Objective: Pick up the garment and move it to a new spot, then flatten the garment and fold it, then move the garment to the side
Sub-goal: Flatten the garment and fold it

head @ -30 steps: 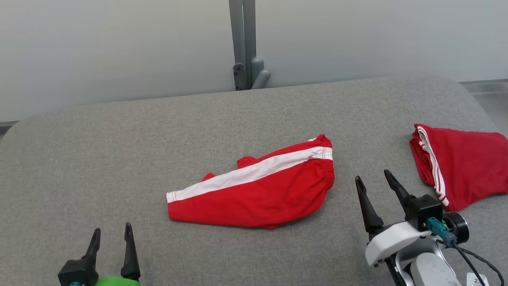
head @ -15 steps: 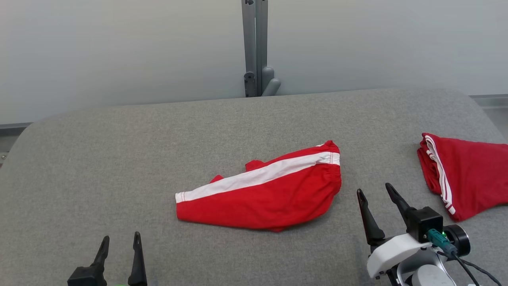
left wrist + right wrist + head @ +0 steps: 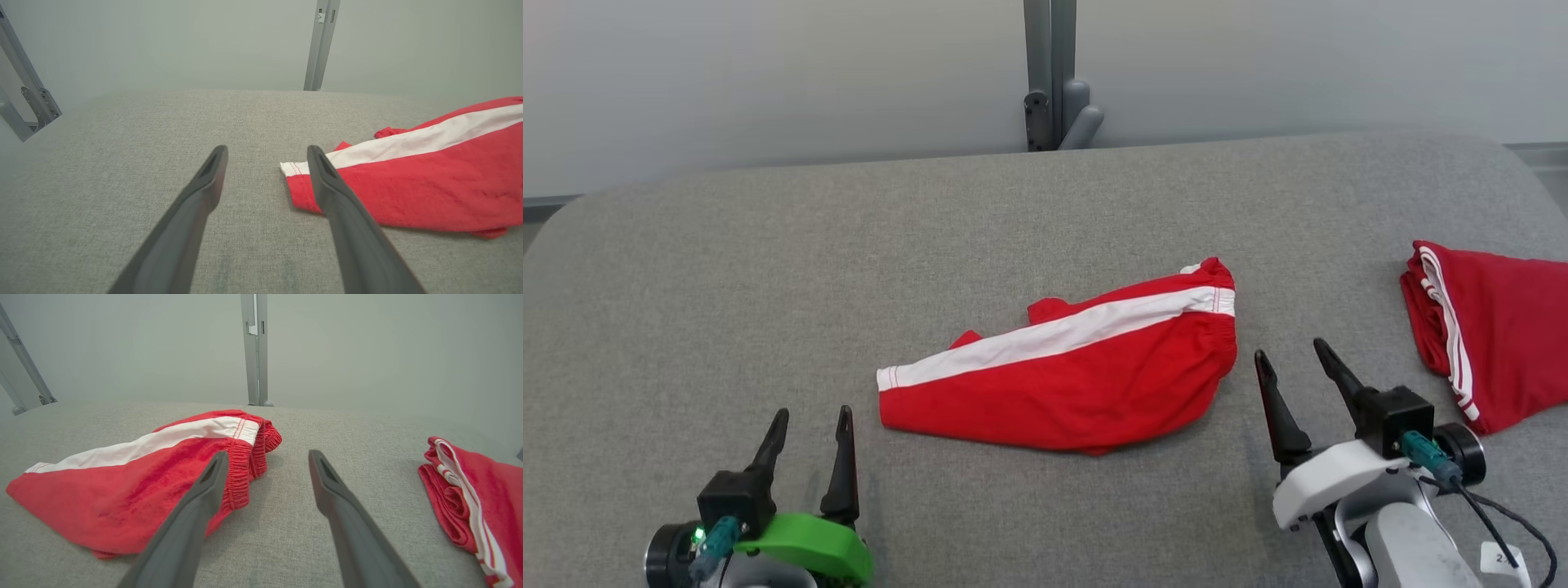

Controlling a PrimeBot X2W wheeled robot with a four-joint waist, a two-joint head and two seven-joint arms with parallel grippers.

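Left pincer and right pincer gape wide, empty; pinching only one layer of the centre-frame shorts could bunch them.

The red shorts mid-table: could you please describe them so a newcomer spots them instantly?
On the grey fabric-covered table, below the grey metal post, red cloth shorts lie near the middle. One broad white stripe sets them apart from the folded red garment at the right edge, with its thin white stripes.
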